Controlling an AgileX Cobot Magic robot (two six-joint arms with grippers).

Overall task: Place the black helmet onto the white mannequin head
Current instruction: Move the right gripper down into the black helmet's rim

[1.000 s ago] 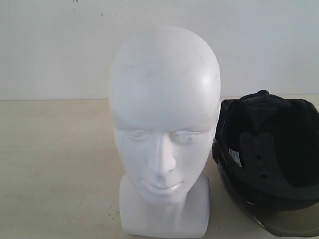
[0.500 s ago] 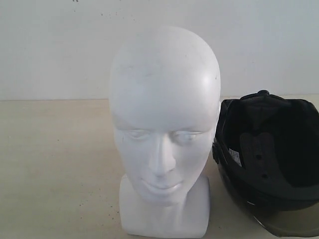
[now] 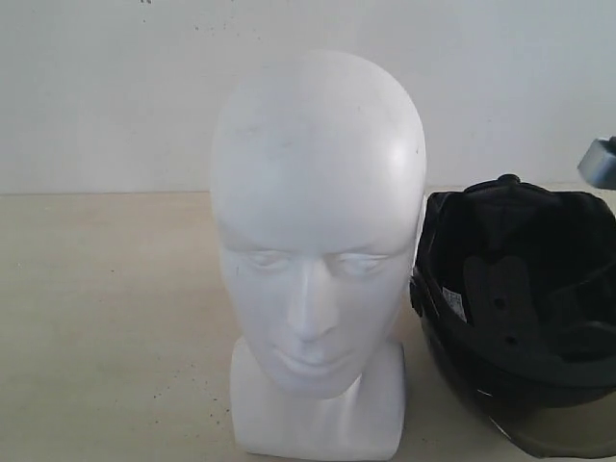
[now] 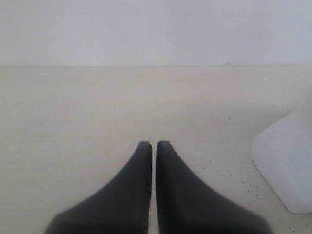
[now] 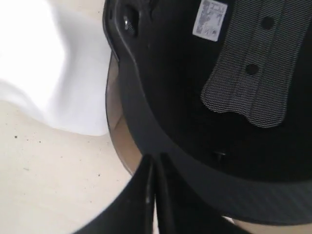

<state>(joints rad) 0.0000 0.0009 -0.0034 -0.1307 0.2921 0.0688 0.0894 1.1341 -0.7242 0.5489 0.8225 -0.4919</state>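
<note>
Head [image 3: 318, 260]: white, glossy, bald, upright on blocky neck base at centre of table [image 3: 106, 327], face turned to near side.

Helmet [image 3: 520, 308]: black, off the head, lying on table just right of it. Opening turned up and toward near side, padded lining [image 3: 568, 269] exposed, with grey mesh pad [image 5: 253, 73] and white label [image 5: 209, 19] inside. Smoky visor [image 3: 568, 438] at near lower edge. Touching head or only just beside it: cannot tell.

Left gripper [image 4: 154, 146]: dark fingers drawn almost together, thin slit only, nothing held; low over bare table, near neck base but apart from it.

Right gripper [image 5: 157, 158]: fingers closed tip to tip, nothing between them; tips at helmet rim beside visor. Touching rim or just over it: cannot tell.

Grey metal part [image 3: 602, 162]: far right edge, above helmet, mostly cut off by frame.

Wall [image 3: 96, 87]: plain white, behind table.
</note>
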